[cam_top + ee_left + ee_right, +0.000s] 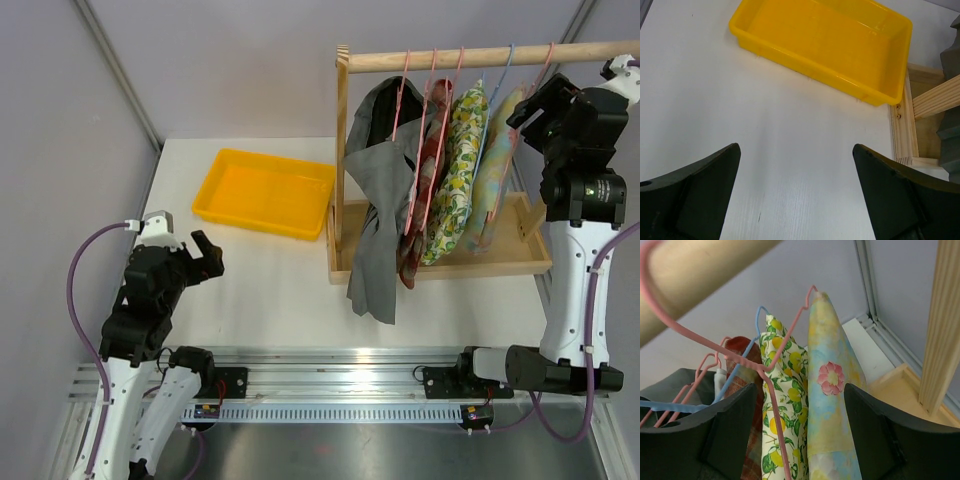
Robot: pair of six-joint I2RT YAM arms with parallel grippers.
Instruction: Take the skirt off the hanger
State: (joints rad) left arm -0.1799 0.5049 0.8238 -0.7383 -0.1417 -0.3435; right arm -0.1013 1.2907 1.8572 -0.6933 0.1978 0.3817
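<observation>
Several garments hang on pink and blue hangers from a wooden rod (480, 58): a grey one (375, 190), a red plaid one (430, 170), a lemon-print one (458, 170) and a pastel floral one (497, 160). I cannot tell which is the skirt. My right gripper (530, 110) is open, high up at the rack's right end. In the right wrist view it (800, 390) faces the lemon-print (782, 385) and pastel floral (832, 405) garments, with a pink hanger (740, 357) in front. My left gripper (205, 255) is open and empty over the table (796, 150).
A yellow tray (265, 190) lies at the back left, also in the left wrist view (825, 40). The rack's wooden base (520, 262) and left post (341, 150) stand right of it. The right post (942, 325) is close to my right gripper.
</observation>
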